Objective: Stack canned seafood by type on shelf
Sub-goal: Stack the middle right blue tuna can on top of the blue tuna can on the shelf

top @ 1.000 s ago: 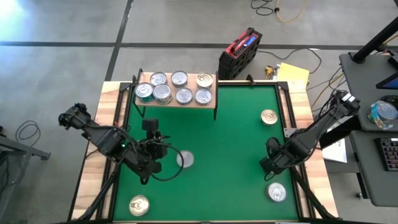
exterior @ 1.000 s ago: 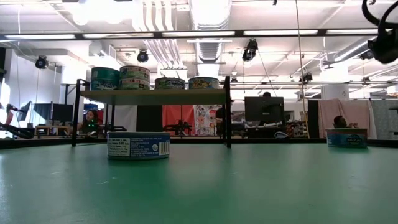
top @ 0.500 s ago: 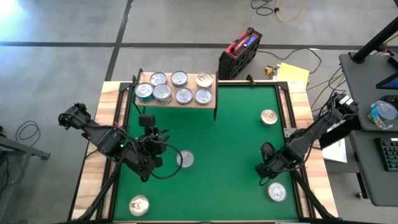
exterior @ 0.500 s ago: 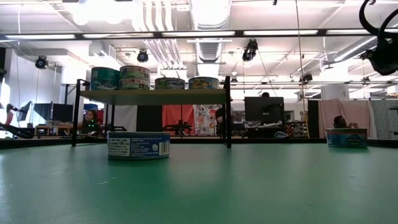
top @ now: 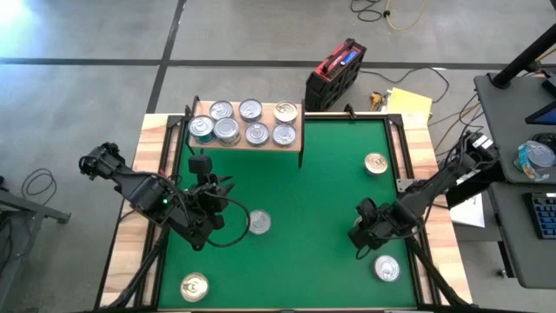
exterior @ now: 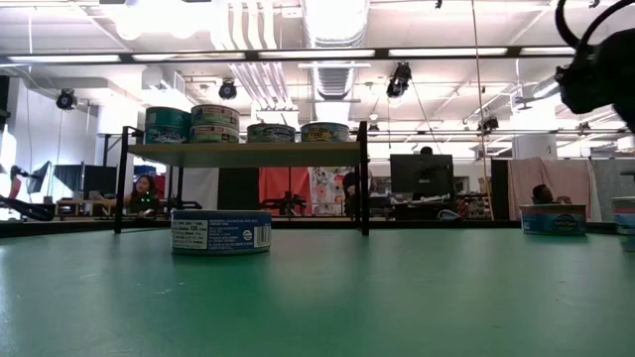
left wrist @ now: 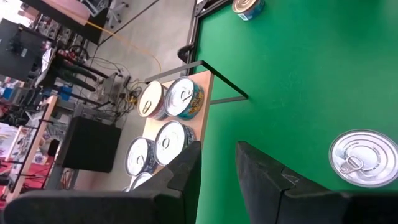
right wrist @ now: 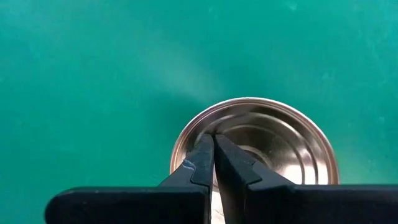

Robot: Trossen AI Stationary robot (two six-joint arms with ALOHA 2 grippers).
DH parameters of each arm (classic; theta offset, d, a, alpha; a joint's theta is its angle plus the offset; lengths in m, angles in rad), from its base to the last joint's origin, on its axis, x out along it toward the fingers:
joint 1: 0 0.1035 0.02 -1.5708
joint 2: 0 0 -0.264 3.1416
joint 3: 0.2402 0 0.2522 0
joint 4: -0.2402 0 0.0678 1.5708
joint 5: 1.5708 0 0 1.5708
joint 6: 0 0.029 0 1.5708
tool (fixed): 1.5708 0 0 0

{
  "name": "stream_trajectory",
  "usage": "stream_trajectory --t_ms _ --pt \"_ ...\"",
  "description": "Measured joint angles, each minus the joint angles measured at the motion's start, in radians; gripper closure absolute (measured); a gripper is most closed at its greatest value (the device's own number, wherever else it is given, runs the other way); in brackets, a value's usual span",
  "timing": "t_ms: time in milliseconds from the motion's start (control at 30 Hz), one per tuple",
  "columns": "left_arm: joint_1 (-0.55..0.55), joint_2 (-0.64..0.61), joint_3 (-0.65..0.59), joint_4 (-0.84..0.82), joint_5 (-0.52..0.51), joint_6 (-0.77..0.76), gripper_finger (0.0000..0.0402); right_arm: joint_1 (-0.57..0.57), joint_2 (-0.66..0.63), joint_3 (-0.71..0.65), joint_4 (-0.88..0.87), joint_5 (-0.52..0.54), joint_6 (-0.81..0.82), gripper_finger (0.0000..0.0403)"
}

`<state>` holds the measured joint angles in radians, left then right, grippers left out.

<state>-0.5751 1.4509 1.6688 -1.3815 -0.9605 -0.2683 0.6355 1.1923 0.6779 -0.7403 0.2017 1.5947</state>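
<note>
High view: seven tins, some with another underneath, are sitting on the shelf [top: 246, 124] at the mat's far edge, near the left corner: four in the front row, three behind, with the back right one gold-topped [top: 286, 110] and the front left one [top: 201, 128] showing a teal side. The green mat [top: 313, 200] is carrying five loose tins: a silver-topped tin [top: 258, 223] left of centre, a gold-topped tin [top: 194, 286] at the near left, a gold-topped tin [top: 375, 163] at the far right, a silver tin [top: 387, 269] at the near right, and one mostly hidden under the right gripper. The left gripper [top: 201, 167] is hovering over the mat between the shelf and the centre-left tin, touching neither; the left wrist view is showing its fingers [left wrist: 186, 171] standing a narrow gap apart with nothing between them, the shelf tins [left wrist: 184, 98] ahead and the loose silver tin [left wrist: 359, 158] off to one side. The right gripper [top: 359, 236] is hanging over the mat just beside the near-right tin; its wrist view is looking straight down on a shiny round tin [right wrist: 255, 140], with the two fingertips [right wrist: 203, 157] pressed together and holding nothing. Low view: the centre tin [exterior: 220, 232] is sitting in front of the shelf [exterior: 243, 152], and a teal tin [exterior: 553, 219] is standing far right.
</note>
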Motion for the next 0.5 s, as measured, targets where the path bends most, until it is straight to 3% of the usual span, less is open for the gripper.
stream_trajectory --t_ms 400,500 --pt "0.0 0.002 -0.014 0.0 0.032 -0.028 0.0318 -0.136 -0.001 0.001 0.124 0.018 -0.23 0.0394" --pt "0.0 0.002 -0.03 0.0 0.036 -0.032 0.0318 -0.155 -0.015 0.052 0.058 0.014 -0.277 0.0394"
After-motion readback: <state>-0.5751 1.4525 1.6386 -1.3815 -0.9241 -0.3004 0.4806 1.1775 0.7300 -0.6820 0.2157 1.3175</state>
